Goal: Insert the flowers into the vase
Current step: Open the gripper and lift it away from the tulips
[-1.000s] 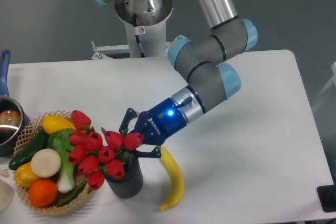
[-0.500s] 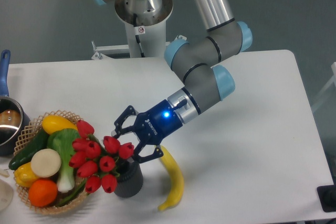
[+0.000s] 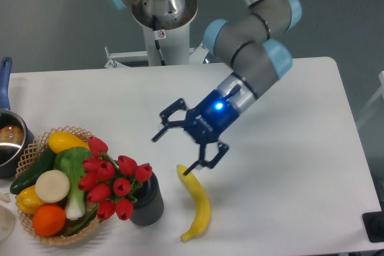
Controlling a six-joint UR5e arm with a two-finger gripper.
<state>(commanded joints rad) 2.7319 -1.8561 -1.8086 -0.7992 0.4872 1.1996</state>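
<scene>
A: Where are the flowers [image 3: 113,179] found at this moment?

B: They are seen standing in the vase [image 3: 147,200], with the red heads fanned out to the left of its mouth and leaning over the rim of the woven basket [image 3: 39,143]. The vase itself is set on the table [image 3: 300,148], between the basket and the banana [image 3: 198,205].

A: And the gripper [image 3: 178,145]?

B: It is held above the table, up and to the right of the bunch, apart from everything. Its fingers are spread wide and nothing is pinched between them.

A: How would the bunch be expected to handle?

B: It is judged to be light and artificial-looking. The heads are probably soft and easily crushed or bent, so they are better left alone. If a correction were needed, the stems just above the vase mouth would be the place to be gripped, though they are largely hidden by the heads.

A: Any risk?

B: The bunch is wider than the vase and is tilted left, so the small vase could be tipped by a sideways pull.
</scene>
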